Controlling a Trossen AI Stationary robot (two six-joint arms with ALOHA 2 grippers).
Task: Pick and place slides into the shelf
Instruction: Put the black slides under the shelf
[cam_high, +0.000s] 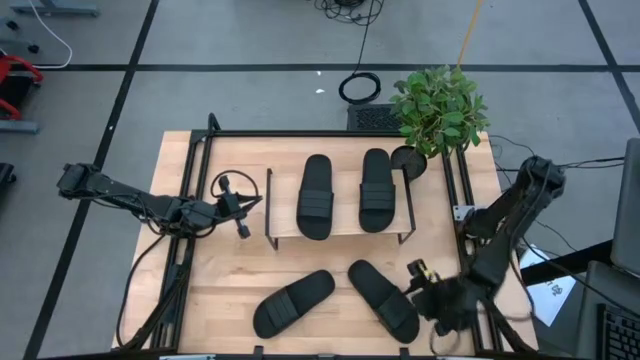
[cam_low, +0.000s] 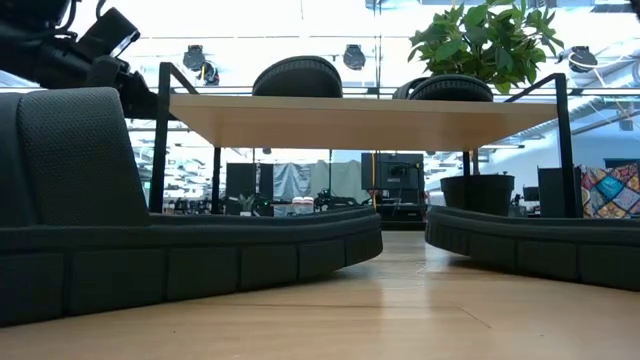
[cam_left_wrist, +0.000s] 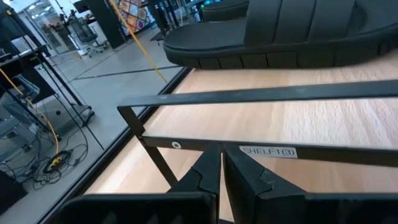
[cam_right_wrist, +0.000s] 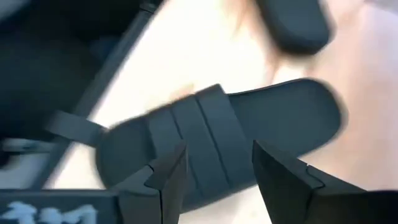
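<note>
— Right claw (cam_right_wrist: 214, 171)?
— Near table edge, fingers spread, hovering over a slide's (cam_high: 383, 297) strap, gripping nothing that I can see.
— Left claw (cam_high: 243, 205)?
— Pressed together, empty, just beside the shelf's (cam_high: 342, 234) left end.
— Slide count?
— Four. Two on the table up front, the other (cam_high: 293, 302) to its left. Two farther back, side by side on the shelf top (cam_high: 315, 196) (cam_high: 377, 190).
— Anything else?
— One plant (cam_high: 438, 108), far right corner.

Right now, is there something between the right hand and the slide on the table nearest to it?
Nothing visible. The right hand hangs open just above the near slide, with only air between its fingers and the strap.
</note>
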